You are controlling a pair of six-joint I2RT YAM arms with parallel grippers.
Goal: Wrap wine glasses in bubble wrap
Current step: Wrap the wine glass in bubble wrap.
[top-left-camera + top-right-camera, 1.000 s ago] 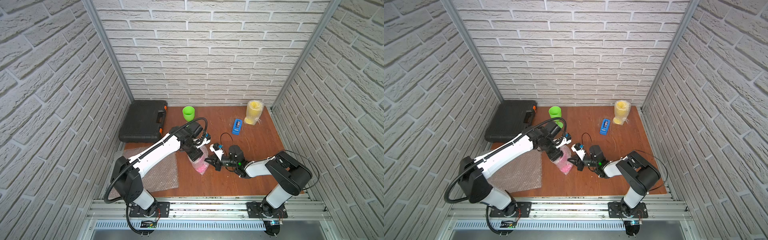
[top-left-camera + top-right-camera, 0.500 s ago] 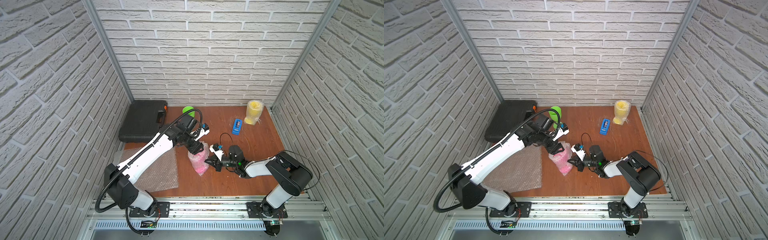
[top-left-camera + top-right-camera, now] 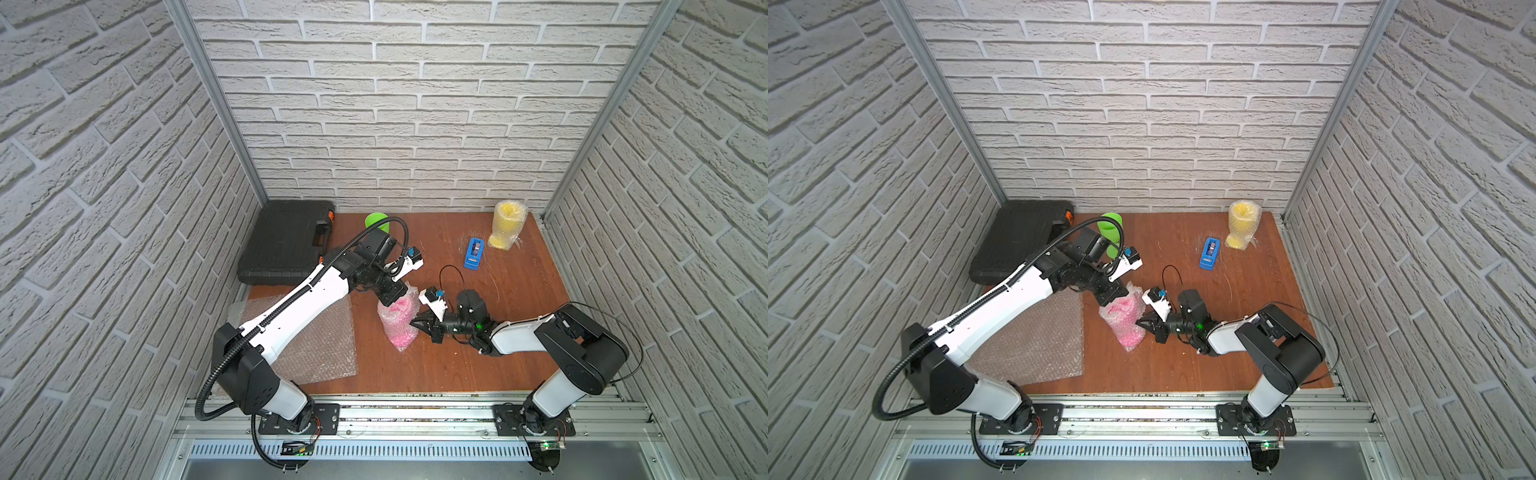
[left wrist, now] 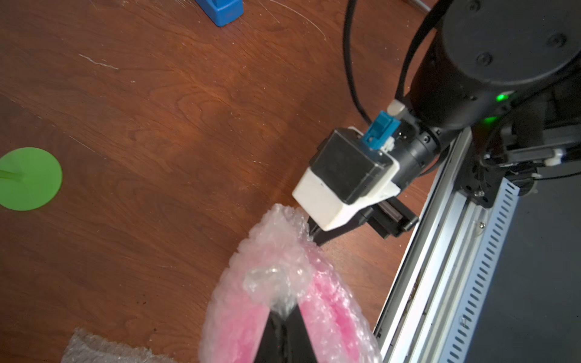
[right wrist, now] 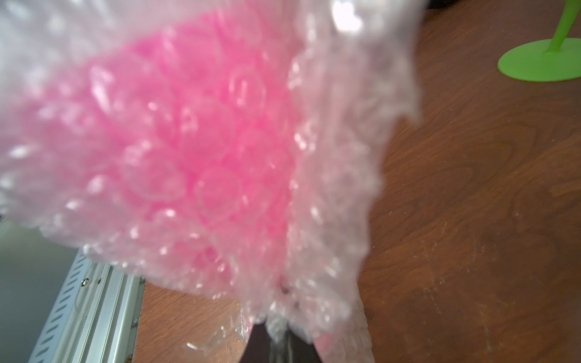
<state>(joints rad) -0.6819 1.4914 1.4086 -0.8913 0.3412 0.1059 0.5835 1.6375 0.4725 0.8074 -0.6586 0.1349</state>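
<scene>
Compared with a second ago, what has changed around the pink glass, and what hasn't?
The left gripper has closed, pinching the top of the bubble wrap bunched over the pink glass; its wrist also swung slightly toward the back wall. Unchanged: the right gripper stays shut on the wrap's side, and the green glass, wrapped yellow glass, tape dispenser and spare sheet sit where they were.

Pink goblet [image 3: 398, 324]: centre of tabletop [image 3: 415, 374], enclosed in bubble wrap [image 4: 276, 251]. Wrap crumpled, loose ends bunched at top and at one side. Upright or tilted: cannot tell.
Yellow goblet [image 3: 508, 224]: back right corner, upright, fully wrapped in clear bubbled sheet.
Green goblet [image 3: 376, 220]: back, left of centre, upright on round foot, bare.
Spare sheet [image 3: 324, 345]: flat, front left, near pink bundle, well apart from yellow goblet.
</scene>
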